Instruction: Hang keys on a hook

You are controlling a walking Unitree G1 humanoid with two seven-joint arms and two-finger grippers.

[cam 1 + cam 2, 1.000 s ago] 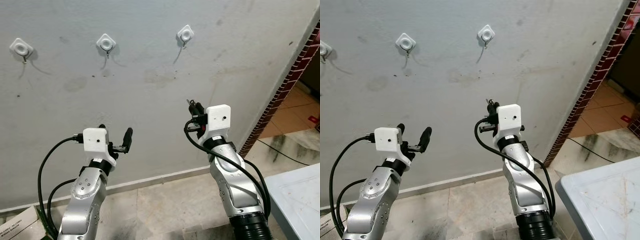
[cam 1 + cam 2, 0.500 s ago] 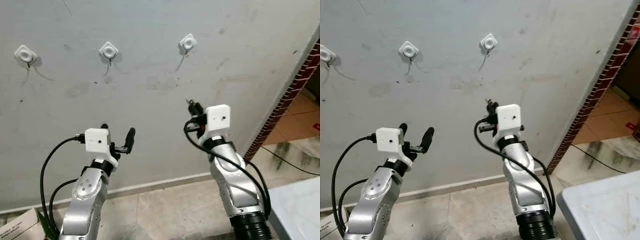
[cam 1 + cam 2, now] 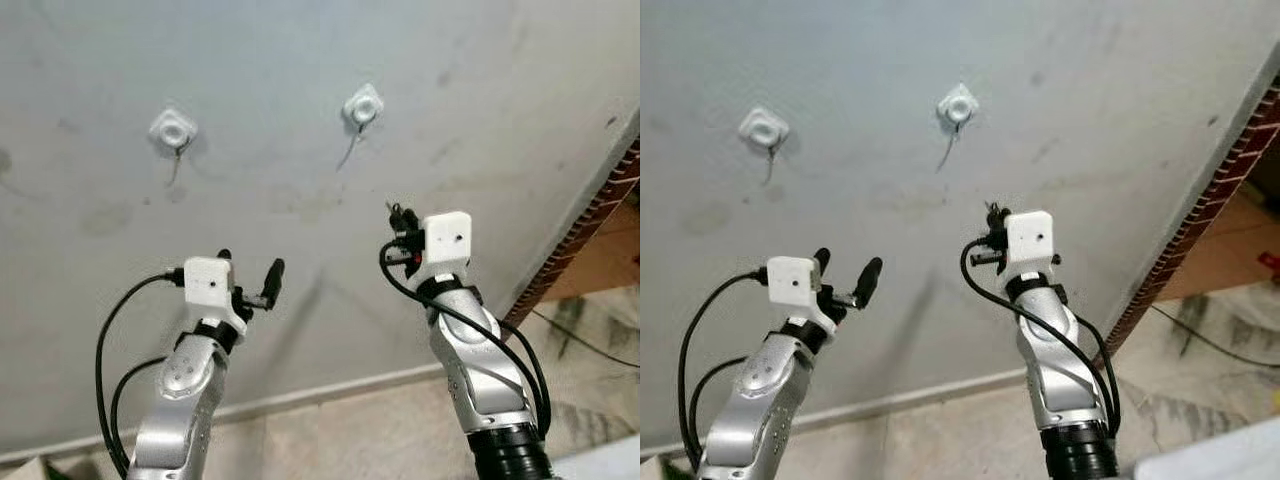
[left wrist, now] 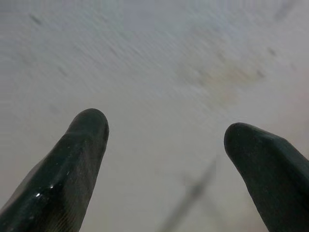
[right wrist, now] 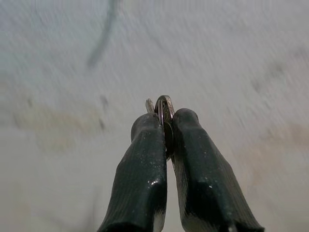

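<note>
Two white wall hooks hang on the grey wall ahead, one hook point(image 3: 362, 108) above my right arm and another hook point(image 3: 173, 131) above my left arm. My right gripper point(image 3: 399, 220) is raised below and a little right of the nearer hook, shut on the keys point(image 5: 162, 108), whose metal ring pokes out between the fingertips. My left gripper point(image 3: 250, 275) is held up lower on the left, open with nothing between its fingers point(image 4: 82, 145).
The grey wall point(image 3: 300, 180) is stained and fills the scene ahead. A brick-red door edge point(image 3: 590, 230) runs down the right side. Tiled floor point(image 3: 330, 430) and a pale skirting strip lie below the arms.
The camera has moved closer and turned right: the hooks sit lower and further left, and the leftmost hook has left the picture. Both arms keep their poses.
</note>
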